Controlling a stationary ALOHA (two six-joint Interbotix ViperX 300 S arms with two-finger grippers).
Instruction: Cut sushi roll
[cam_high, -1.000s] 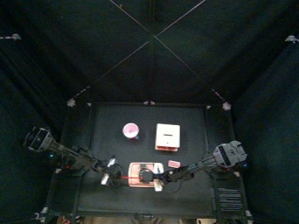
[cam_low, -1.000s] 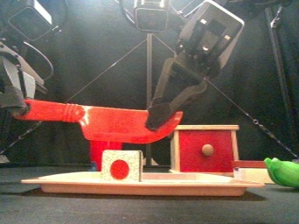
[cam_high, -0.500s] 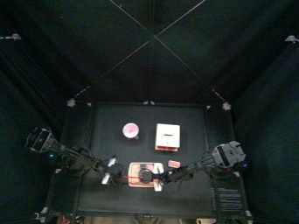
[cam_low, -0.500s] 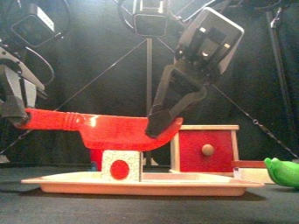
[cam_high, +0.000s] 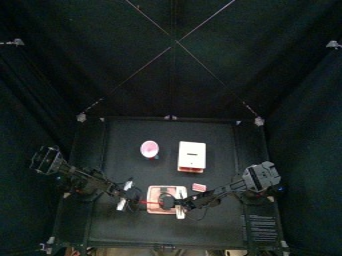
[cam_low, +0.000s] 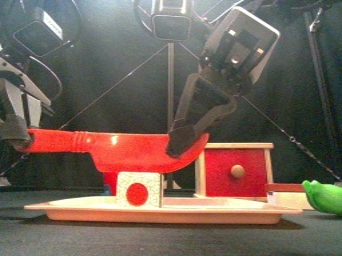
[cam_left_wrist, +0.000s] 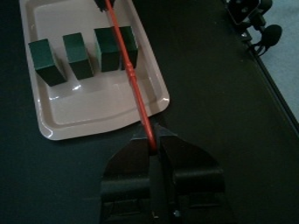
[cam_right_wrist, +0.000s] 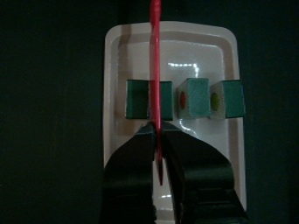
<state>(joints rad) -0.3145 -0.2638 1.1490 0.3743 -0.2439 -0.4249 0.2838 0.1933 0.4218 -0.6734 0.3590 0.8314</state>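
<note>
Both the left gripper (cam_left_wrist: 155, 162) and right gripper (cam_right_wrist: 158, 149) are clamping the red knife (cam_low: 127, 148), hovering its blade just above the sushi roll (cam_low: 138, 189) pieces standing on the white tray (cam_low: 80, 209), so a straight downward press looks next.

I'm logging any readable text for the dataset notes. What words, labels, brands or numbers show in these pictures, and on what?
None can be read in any view.
Red knife, white tray, sushi pieces, red box: no lettering visible.
Panel at the table's front right corner: pale marks, perhaps print, too small to read.
</note>
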